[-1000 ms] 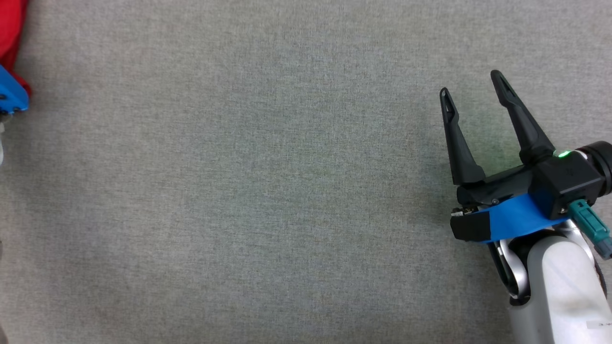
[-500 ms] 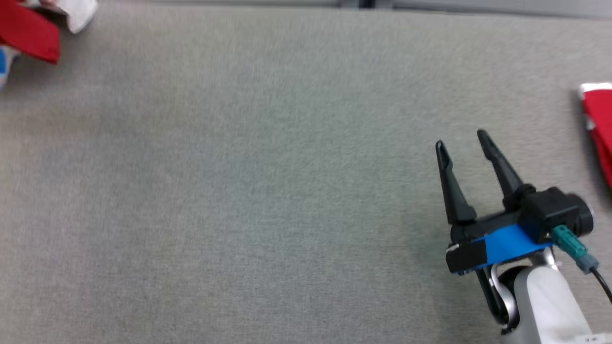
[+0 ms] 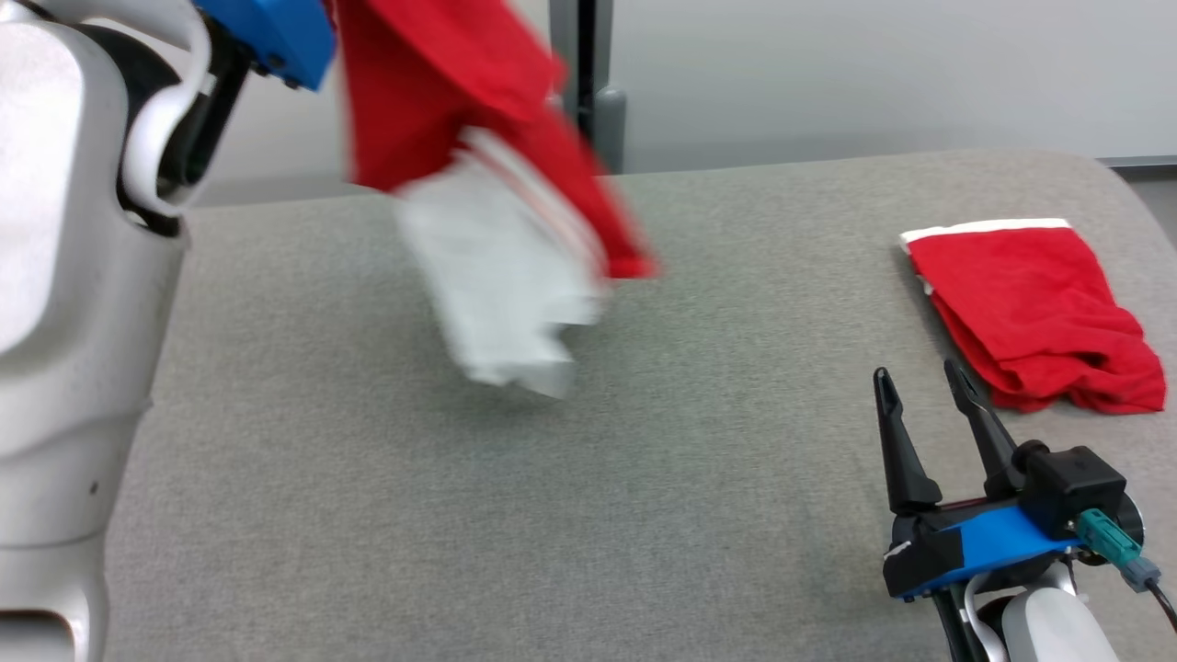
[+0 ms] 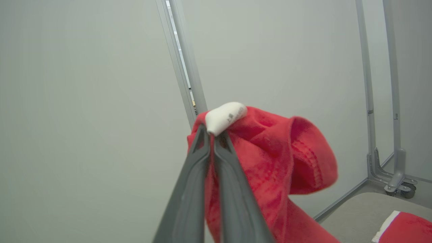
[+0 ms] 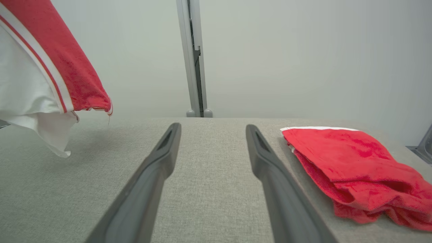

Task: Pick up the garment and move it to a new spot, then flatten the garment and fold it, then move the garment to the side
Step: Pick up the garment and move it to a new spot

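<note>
The garment [image 3: 441, 101] is red with a white panel and thin white stripes. It hangs in the air over the back left of the grey table [image 3: 460, 515], blurred by motion, and its lower white end [image 3: 515, 349] is just above the cloth surface. My left gripper [image 4: 211, 133] is shut on a bunched red and white fold of the garment [image 4: 270, 152], held high; its blue wrist [image 3: 267, 32] is at the top left. My right gripper [image 3: 918, 372] stands open near the table's front right, nothing between its fingers [image 5: 162, 158]. The garment's hem [image 5: 50, 60] hangs to their left.
A second red garment [image 3: 1030, 313], folded, with a white band, lies at the table's right side, just beyond my right gripper. A grey upright post [image 3: 579, 55] and a pale wall stand behind the table. A wheeled metal frame [image 4: 395, 179] stands at the far right.
The head camera has tilted up, so the table's far edge and the wall now show. My left arm has lifted the garment high into view. The right gripper stays open.
</note>
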Controlling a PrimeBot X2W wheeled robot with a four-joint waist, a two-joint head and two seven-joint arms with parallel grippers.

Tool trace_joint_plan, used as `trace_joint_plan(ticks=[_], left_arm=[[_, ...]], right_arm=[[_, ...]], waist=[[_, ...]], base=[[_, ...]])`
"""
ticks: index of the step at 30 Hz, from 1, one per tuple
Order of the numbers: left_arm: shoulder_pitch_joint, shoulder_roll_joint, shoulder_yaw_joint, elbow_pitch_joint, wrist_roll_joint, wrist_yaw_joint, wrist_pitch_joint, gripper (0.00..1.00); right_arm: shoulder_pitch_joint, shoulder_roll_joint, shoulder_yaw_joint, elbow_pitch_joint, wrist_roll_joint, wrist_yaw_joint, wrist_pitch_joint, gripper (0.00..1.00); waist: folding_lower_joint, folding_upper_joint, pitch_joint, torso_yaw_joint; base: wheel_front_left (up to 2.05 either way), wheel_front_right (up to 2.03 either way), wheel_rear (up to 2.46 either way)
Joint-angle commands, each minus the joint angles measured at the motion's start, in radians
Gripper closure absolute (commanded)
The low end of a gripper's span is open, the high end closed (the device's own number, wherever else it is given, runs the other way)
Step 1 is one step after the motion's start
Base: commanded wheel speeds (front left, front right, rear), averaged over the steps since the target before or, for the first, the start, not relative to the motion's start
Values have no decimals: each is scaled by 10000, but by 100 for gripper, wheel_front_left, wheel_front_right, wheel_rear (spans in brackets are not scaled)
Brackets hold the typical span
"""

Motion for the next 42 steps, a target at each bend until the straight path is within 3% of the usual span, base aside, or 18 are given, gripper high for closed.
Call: trace_joint_plan(ticks=[1, 7, 12, 13, 14, 15, 16, 19, 28, 34, 42], left_arm=[[398, -4, -18, -427, -407, -6, 382, 100], [2251, 447, -75, -1107, -865, 304, 916, 100], [3785, 1057, -152, 282, -476, 560, 161, 100], [3940, 1098, -140, 726, -412, 600, -89, 89], [4084, 1138, -155, 1141, -362, 639, -289, 54], [4170, 1122, -141, 1599, -321, 692, -540, 6], [4236, 1056, -122, 1958, -284, 764, -803, 0], [4277, 726, -27, 2895, -409, 827, -1501, 0], [4007, 95, -108, 4103, -588, 416, -3114, 0], [5027, -243, -201, 3835, -883, 256, -3918, 0], [7202, -809, 144, 2740, -1135, 709, -4302, 0]], right_arm=[[150, -11, -88, 42, 80, 1, -89, 0], [44, -11, -255, -1, 223, 1, -213, 0], [-353, -11, -29, 58, 303, 1, -274, 0], [-423, -12, 8, 112, 326, 1, -295, 0], [-485, -12, 64, 136, 362, 1, -322, 0], [-545, -14, 90, 175, 377, 1, -338, 0], [-615, -14, 115, 200, 384, 1, -354, 0], [-754, -12, 127, 284, 441, 1, -431, 0], [-776, -14, 23, 668, 344, 1, -562, 0], [-306, -12, -82, 949, 175, 1, -579, 0], [697, -12, -8, 1223, 129, 1, -509, 0]], waist=[[3, 0, -205, -248], [3, 0, 235, -409], [3, 0, 1001, -688], [3, 0, 1142, -750], [3, 0, 1294, -822], [3, 0, 1410, -873], [3, 0, 1525, -918], [3, 0, 1725, -960], [3, 0, 1299, -553], [3, 0, 277, -33], [3, 0, -1027, 386]], base=[[0, 0, 0], [0, 0, 0], [0, 0, 0], [0, 0, 0], [0, 0, 0], [0, 0, 0], [0, 0, 0], [0, 0, 0], [0, 0, 0], [0, 0, 0], [0, 0, 0]])
